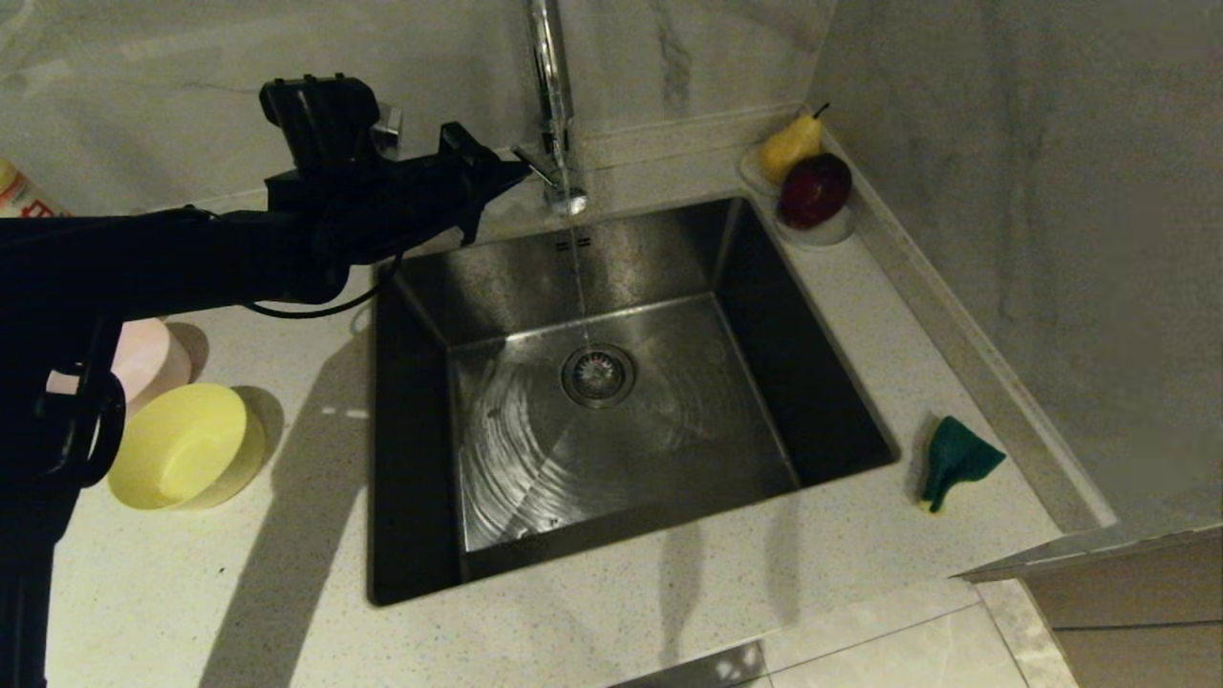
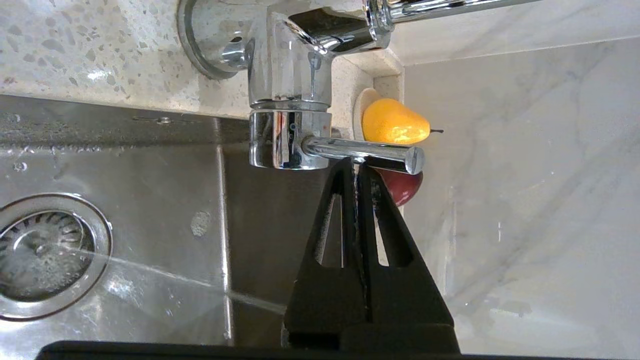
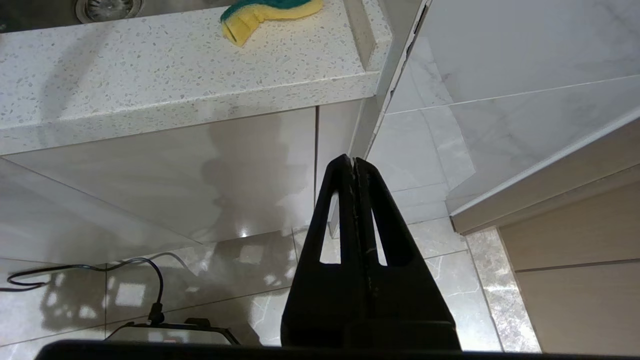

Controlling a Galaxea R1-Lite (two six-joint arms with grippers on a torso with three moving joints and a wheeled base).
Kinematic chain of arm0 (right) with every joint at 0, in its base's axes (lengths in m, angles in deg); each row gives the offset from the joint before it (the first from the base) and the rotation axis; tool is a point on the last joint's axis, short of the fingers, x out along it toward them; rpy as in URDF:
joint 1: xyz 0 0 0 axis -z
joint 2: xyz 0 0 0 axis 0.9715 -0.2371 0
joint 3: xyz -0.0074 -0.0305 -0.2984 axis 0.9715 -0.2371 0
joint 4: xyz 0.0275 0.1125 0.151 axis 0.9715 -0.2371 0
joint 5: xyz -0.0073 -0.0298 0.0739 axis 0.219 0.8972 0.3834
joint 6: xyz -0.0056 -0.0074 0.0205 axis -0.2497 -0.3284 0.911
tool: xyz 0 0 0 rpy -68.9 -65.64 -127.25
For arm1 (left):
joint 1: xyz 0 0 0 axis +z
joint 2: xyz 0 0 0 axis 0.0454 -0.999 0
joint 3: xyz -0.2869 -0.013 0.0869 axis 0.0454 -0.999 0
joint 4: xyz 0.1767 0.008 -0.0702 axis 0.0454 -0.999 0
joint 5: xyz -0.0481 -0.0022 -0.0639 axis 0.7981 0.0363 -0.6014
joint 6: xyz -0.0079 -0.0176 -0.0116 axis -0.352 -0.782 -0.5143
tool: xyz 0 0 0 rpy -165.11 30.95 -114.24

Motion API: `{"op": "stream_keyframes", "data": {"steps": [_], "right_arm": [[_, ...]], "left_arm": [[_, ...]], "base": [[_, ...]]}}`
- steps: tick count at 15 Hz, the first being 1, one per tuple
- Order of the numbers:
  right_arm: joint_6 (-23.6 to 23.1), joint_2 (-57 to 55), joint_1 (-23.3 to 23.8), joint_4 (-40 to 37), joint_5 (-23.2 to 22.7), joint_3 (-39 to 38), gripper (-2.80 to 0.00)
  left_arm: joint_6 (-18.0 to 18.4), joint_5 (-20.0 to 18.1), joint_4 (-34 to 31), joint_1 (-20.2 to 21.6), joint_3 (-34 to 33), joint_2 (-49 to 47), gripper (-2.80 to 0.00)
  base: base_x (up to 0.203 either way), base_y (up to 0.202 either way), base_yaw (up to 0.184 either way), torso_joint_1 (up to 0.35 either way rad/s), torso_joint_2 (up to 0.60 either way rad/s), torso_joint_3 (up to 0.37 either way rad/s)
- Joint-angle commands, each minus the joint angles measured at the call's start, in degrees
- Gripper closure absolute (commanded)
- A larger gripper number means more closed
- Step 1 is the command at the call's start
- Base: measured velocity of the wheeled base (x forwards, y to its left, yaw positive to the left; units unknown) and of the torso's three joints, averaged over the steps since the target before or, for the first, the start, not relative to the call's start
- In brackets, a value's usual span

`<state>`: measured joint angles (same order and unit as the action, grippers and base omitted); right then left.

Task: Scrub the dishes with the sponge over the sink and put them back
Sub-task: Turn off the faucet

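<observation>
My left gripper (image 1: pixel 516 175) is shut and empty, its tips right against the chrome tap lever (image 2: pixel 362 151) at the back of the steel sink (image 1: pixel 497 287). Water runs in a thin stream from the tap (image 1: pixel 552 86) down to the drain strainer (image 1: pixel 598 375). A yellow bowl (image 1: pixel 186 446) lies on the counter left of the sink, with a pale pink bowl (image 1: pixel 143 355) behind it, partly hidden by my arm. The green and yellow sponge (image 1: pixel 954 461) lies crumpled on the counter right of the sink. My right gripper (image 3: pixel 353 161) hangs shut below the counter edge, over the floor.
A yellow pear (image 1: pixel 791 145) and a dark red apple (image 1: pixel 814 189) rest on white saucers at the sink's back right corner. A marble wall rises behind and to the right. A bottle (image 1: pixel 14 191) shows at the far left. A black cable (image 3: pixel 100 270) runs over the floor tiles.
</observation>
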<state>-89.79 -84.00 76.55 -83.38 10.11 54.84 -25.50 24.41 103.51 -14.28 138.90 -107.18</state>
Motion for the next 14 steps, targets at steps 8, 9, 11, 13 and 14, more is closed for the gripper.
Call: {"op": "stream_keyframes", "data": {"steps": [8, 9, 11, 13, 14], "right_arm": [[-0.02, -0.09, 0.0, 0.0, 0.06, 0.0, 0.0], [-0.02, -0.09, 0.0, 0.0, -0.02, 0.0, 0.0], [-0.02, -0.09, 0.0, 0.0, 0.0, 0.0, 0.0], [-0.02, -0.09, 0.0, 0.0, 0.07, 0.0, 0.0], [-0.02, -0.01, 0.0, 0.0, 0.02, 0.0, 0.0]], "left_arm": [[-0.35, -0.06, 1.19, 0.16, 0.38, -0.17, 0.0], [-0.26, 0.06, 1.24, 0.28, 0.38, -0.17, 0.0], [-0.22, 0.24, 2.93, 0.34, 0.29, -0.17, 0.0], [-0.17, 0.55, 3.5, 0.33, 0.29, -0.09, 0.0], [-0.11, 0.8, 3.5, 0.34, 0.29, -0.17, 0.0]], "base": [[0.0, 0.0, 0.0, 0.0, 0.0, 0.0], [0.0, 0.0, 0.0, 0.0, 0.0, 0.0], [0.0, 0.0, 0.0, 0.0, 0.0, 0.0], [0.0, 0.0, 0.0, 0.0, 0.0, 0.0], [0.0, 0.0, 0.0, 0.0, 0.0, 0.0]]}}
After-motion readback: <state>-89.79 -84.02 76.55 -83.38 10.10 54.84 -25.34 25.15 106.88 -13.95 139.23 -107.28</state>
